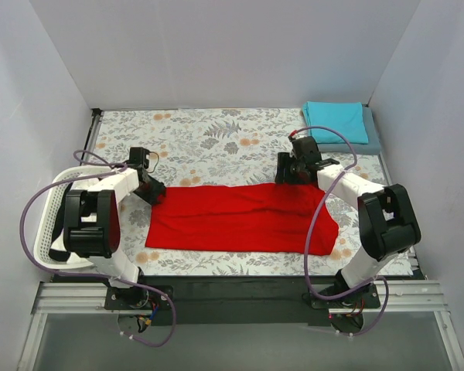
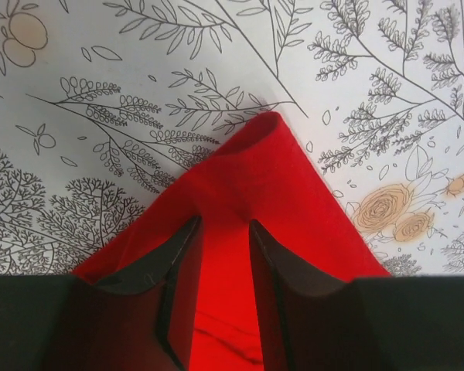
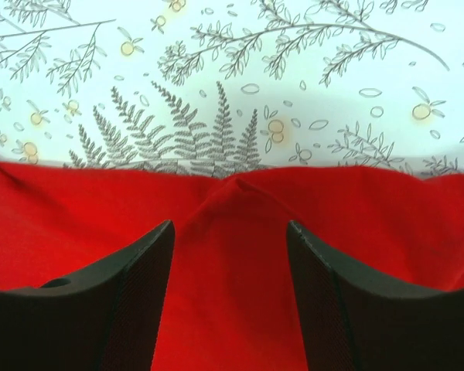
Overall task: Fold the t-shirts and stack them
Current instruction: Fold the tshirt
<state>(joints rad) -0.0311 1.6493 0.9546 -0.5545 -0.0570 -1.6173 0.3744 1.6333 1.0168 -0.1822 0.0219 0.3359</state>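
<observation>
The red t-shirt (image 1: pixel 240 220) lies folded into a long band across the middle of the table. My left gripper (image 1: pixel 156 193) sits at its far left corner; in the left wrist view (image 2: pixel 224 222) its jaws stand apart, with the red cloth (image 2: pixel 255 154) lying between them. My right gripper (image 1: pixel 288 176) is over the band's far edge toward the right; in the right wrist view (image 3: pixel 230 225) its jaws are wide open around a raised ridge of red cloth (image 3: pixel 371 209). The teal t-shirt (image 1: pixel 336 121) lies folded on the grey-blue one (image 1: pixel 373 143) at the far right corner.
A white lattice basket (image 1: pixel 46 232) stands at the table's left edge beside the left arm. White walls close in the table on the left, back and right. The floral tablecloth (image 1: pixel 216 139) shows behind the red shirt.
</observation>
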